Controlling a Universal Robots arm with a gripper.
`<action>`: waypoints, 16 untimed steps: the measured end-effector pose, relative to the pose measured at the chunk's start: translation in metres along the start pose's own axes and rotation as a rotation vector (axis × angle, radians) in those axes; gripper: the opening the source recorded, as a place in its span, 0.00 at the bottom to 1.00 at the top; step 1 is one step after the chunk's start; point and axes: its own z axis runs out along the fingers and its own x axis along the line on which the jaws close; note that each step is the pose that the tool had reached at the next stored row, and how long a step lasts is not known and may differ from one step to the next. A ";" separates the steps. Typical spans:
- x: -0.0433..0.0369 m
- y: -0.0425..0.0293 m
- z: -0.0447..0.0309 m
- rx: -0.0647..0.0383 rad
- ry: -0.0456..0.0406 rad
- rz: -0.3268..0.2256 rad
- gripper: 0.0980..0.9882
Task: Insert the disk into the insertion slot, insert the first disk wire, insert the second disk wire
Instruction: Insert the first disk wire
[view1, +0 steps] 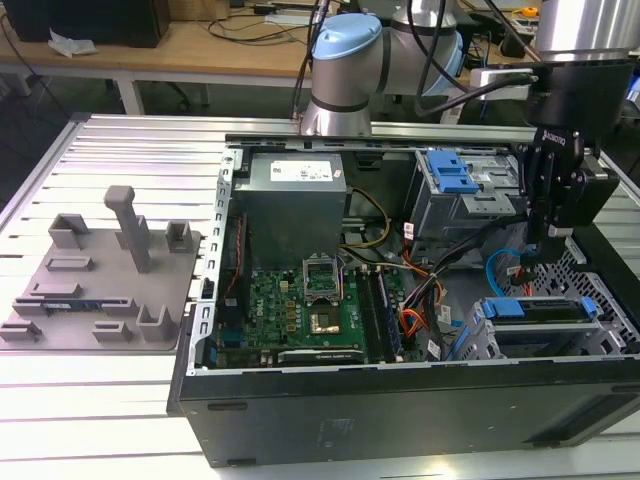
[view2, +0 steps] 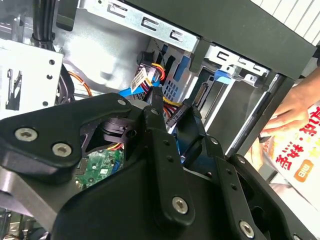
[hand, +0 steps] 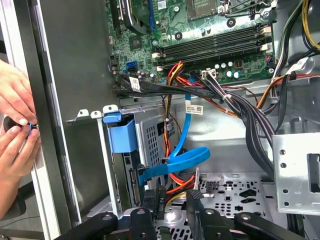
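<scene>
Gripper (hand: 172, 196) hangs low inside the computer case (view1: 400, 410), right against a black connector (view2: 173, 114); whether it clamps it I cannot tell. A loose blue cable (hand: 190, 156) and orange wires (hand: 167, 142) crowd it and could easily snag. Just beyond, the disk (view1: 505, 308) sits in the insertion slot (view1: 520, 345), leaving little room, and a person's hands (hand: 15, 130) rest outside the case wall.

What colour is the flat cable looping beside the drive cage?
Blue. The cable shows best in the first wrist view.
</scene>
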 end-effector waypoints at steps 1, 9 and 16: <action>0.0000 0.0002 0.0000 0.000 0.0000 0.000 0.33; 0.0004 0.0020 0.0000 0.000 -0.0003 0.000 0.08; 0.0001 -0.0032 0.0005 -0.023 0.0101 -0.011 0.08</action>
